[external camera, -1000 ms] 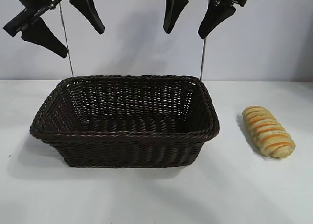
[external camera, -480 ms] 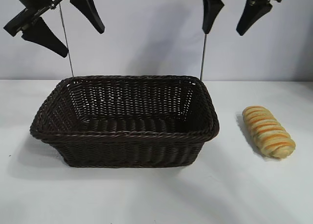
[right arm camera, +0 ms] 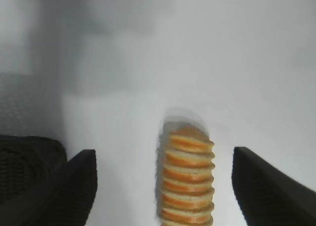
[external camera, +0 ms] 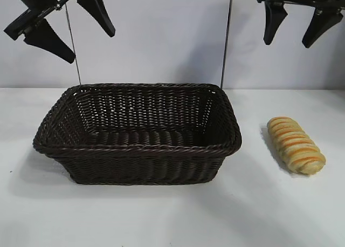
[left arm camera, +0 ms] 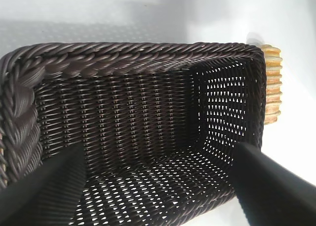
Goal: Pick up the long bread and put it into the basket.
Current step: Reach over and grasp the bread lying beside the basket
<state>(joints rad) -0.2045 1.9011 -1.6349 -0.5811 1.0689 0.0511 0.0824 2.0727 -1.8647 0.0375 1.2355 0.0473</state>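
From the exterior view, the long bread (external camera: 296,145) lies on the white tabletop (external camera: 161,220) at about 3 o'clock from the basket (external camera: 137,132), near it but apart from its rim. The right claw (external camera: 295,25) hangs high, roughly at 12 o'clock over the loaf, jaws spread wide and holding nothing. The left claw (external camera: 67,25) is parked high at 11 o'clock above the basket, also wide and empty. The loaf lies at a slant here; if the jaws come down without matching that angle, one finger could land on the crust and shove it aside.

In the left wrist view, the basket's inside (left arm camera: 148,137) shows empty, with the loaf's end (left arm camera: 272,85) peeking past its far wall.

In the right wrist view, the loaf (right arm camera: 188,179) sits between the two dark fingers (right arm camera: 81,184), with the basket's edge (right arm camera: 24,167) beside one of them. A descent drifting that way could snag the wicker.
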